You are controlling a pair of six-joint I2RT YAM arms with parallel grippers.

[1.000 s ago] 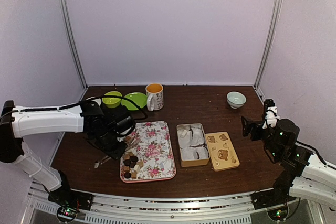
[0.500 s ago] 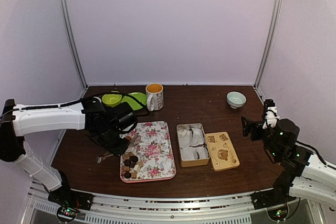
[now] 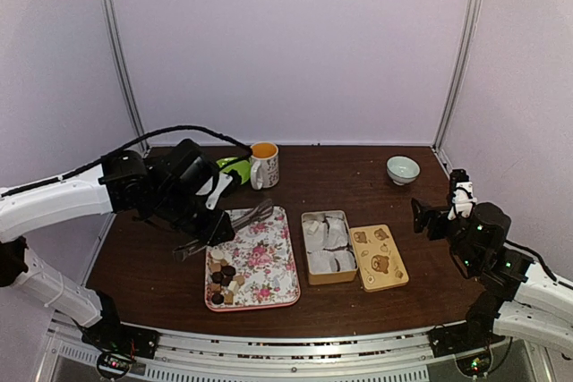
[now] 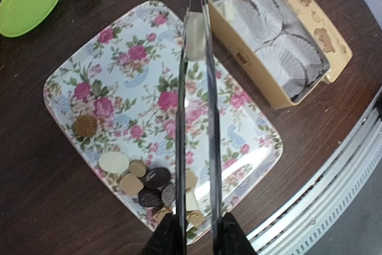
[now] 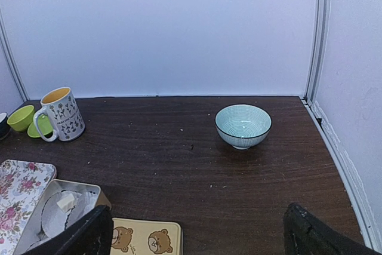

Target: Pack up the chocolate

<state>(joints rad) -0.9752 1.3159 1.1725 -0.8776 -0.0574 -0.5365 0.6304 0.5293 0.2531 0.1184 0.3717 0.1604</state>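
Observation:
The chocolates (image 3: 224, 282) lie in a pile at the near left corner of the floral tray (image 3: 269, 257), and the left wrist view shows them as dark and tan pieces (image 4: 143, 180). My left gripper (image 3: 210, 221) is shut on the metal tongs (image 4: 210, 117), whose middle sits between its fingers (image 4: 225, 237). The tong tips pinch a pale cream chocolate piece (image 4: 196, 43) above the tray's far edge, next to the open tin (image 4: 271, 34) lined with white paper cups. My right gripper (image 5: 200, 237) is open and empty, off to the right.
The tin's bear-print lid (image 3: 379, 257) lies right of the tin (image 3: 328, 246). A mug (image 3: 263, 164), a green plate (image 3: 235, 167) and a green bowl stand at the back left. A pale blue bowl (image 3: 403, 169) stands at the back right.
My left arm has risen and swung right, carrying the tongs from the tray's left side up over its far part. The right arm has not moved.

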